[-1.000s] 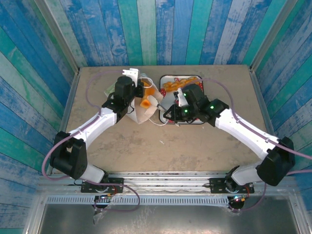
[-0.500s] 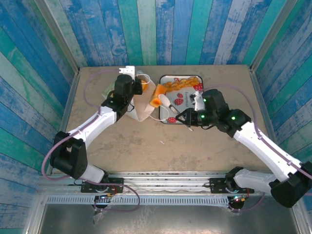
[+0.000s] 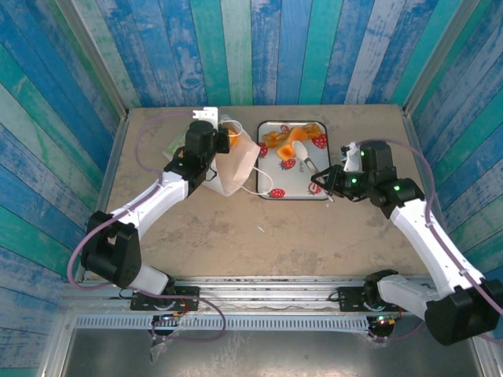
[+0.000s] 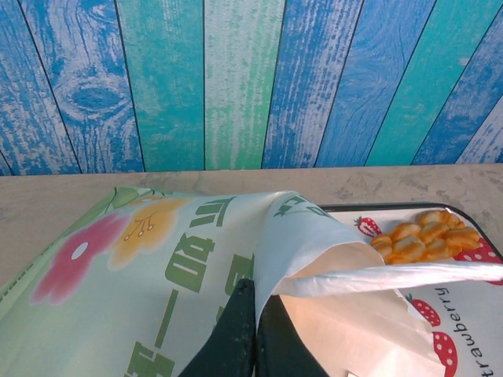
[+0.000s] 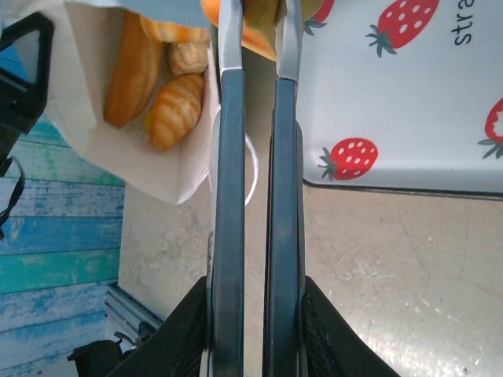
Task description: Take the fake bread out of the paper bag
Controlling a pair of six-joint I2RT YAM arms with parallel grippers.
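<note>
The right claw (image 3: 317,180) is closed to a thin gap on an orange pastry (image 5: 259,38) at its tips, over the strawberry-printed tray (image 5: 409,102). Just to its left lies the paper bag (image 5: 102,149), its mouth facing the claw, with more fake bread (image 5: 174,110) inside. The left claw (image 4: 253,305) pinches the bag's upper rim tight. Ahead and to the right of that claw, twisted rolls (image 4: 424,236) lie on the tray. Bag and tray sit on the counter (image 3: 275,228).

The paper bag (image 4: 181,259) is white and pale green, with green lettering and pink and orange flowers. The fake bread (image 5: 174,110) is golden-orange. The tray (image 5: 409,102) is white with red strawberries. The wall planks (image 4: 236,78) are blue and teal, and the bench (image 3: 236,236) is speckled beige.
</note>
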